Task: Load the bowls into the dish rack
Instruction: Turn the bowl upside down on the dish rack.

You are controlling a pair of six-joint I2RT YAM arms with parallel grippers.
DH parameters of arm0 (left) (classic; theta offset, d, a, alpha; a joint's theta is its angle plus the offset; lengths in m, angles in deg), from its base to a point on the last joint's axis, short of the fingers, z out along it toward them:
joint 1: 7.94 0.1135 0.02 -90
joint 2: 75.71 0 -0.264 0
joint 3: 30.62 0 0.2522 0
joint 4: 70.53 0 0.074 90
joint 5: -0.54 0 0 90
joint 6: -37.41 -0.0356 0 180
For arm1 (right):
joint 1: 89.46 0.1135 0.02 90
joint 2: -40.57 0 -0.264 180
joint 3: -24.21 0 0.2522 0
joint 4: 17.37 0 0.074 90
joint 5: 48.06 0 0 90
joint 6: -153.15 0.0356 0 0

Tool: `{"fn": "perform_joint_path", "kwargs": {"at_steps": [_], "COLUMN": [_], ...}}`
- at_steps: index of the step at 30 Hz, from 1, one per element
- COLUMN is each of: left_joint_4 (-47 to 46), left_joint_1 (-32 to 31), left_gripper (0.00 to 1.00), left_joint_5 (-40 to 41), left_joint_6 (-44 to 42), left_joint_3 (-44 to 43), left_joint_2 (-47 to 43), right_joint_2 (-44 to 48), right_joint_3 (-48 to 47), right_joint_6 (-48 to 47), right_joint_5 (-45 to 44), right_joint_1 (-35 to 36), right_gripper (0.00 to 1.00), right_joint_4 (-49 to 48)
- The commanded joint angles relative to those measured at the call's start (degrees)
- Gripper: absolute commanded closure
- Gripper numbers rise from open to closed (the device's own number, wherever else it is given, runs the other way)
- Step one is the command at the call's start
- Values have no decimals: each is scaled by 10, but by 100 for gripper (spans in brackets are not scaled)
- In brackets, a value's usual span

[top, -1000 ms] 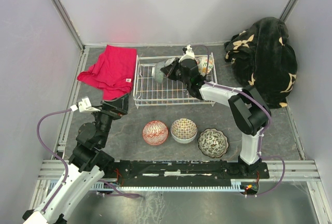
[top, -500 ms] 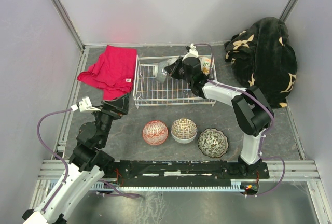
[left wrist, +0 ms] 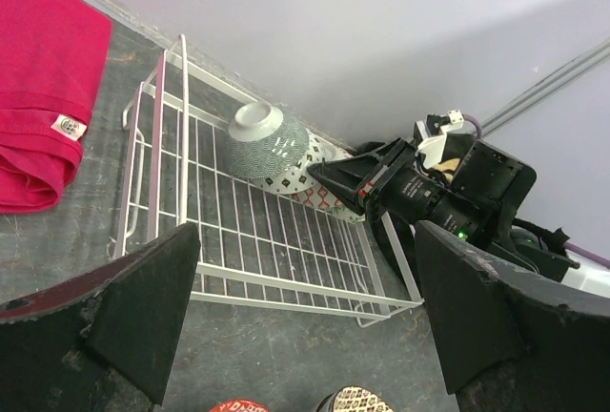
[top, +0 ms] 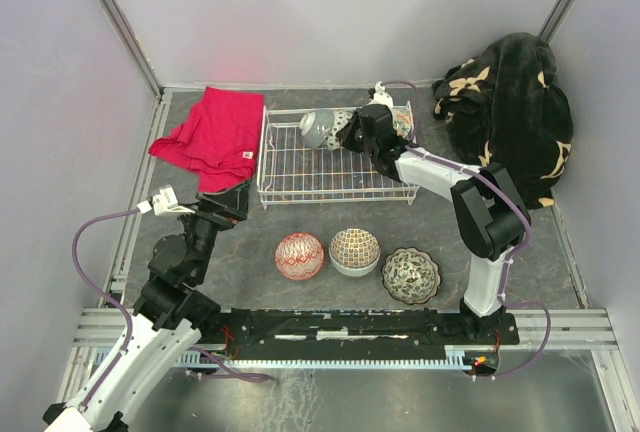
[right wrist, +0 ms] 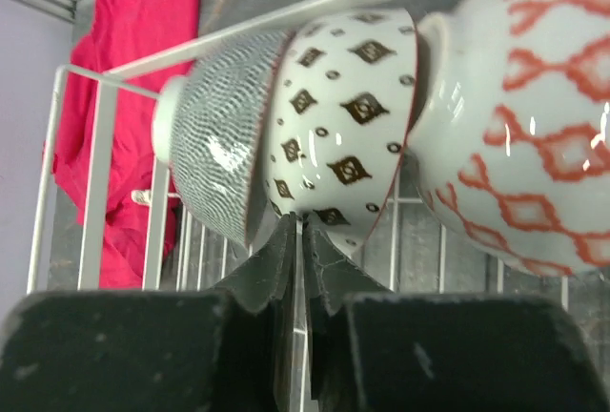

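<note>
The grey table [top: 250, 252] carries everything, with the black floral blanket [top: 510, 117] heaped in its far right corner, well clear of the work. The dish rack [top: 300, 182] stands at the far middle, and the red cloth [top: 215, 137] lies just beside its left side. Three bowls stand on edge in a row along the rack's far side, touching one another: a green speckled bowl [top: 316, 128], a diamond-print bowl [right wrist: 343, 126] and a red-lattice bowl [right wrist: 515, 126]. Three more wait on the table in front of the rack: a red-lined bowl [top: 300, 256], a mosaic bowl [top: 354, 249] and a floral bowl [top: 411, 275] (so, by what shows, roughly half the load is in). The right gripper [right wrist: 302, 233] sits at the lower edge of the green and diamond bowls with its jaws drawn almost together; whether a rim is pinched between them I cannot tell. The left gripper [top: 228, 202] hangs spread wide and empty near the rack's front left corner, holding nothing
</note>
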Motion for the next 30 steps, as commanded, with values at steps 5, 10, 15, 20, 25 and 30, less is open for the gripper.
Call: {"fn": "perform_joint_path", "kwargs": {"at_steps": [5, 10, 15, 20, 25, 30], "left_joint_4": [-24, -24, -24, -24, -24, -24], "left_joint_1": [-1, -1, -1, -1, -1, -1], "left_gripper": [0, 0, 0, 0, 0, 0], "left_joint_5": [-7, -7, -8, -7, -9, -12], "left_joint_6": [-17, -17, -17, -17, -17, -18], "left_joint_3": [-1, -1, -2, -2, -3, -4], "left_joint_2": [4, 3, 2, 1, 1, 3], "right_joint_2": [-4, 8, 23, 36, 60, 97], "right_joint_3": [-26, -20, -12, -7, -5, -12], "right_joint_6": [-21, -21, -24, -26, -31, -50], "right_joint_5": [-22, -13, -6, 4, 16, 41], "right_joint_1": [-7, -8, -8, -7, -7, -6], "right_gripper": [84, 83, 82, 78, 61, 47], "right_joint_4": [39, 32, 27, 23, 33, 70]}}
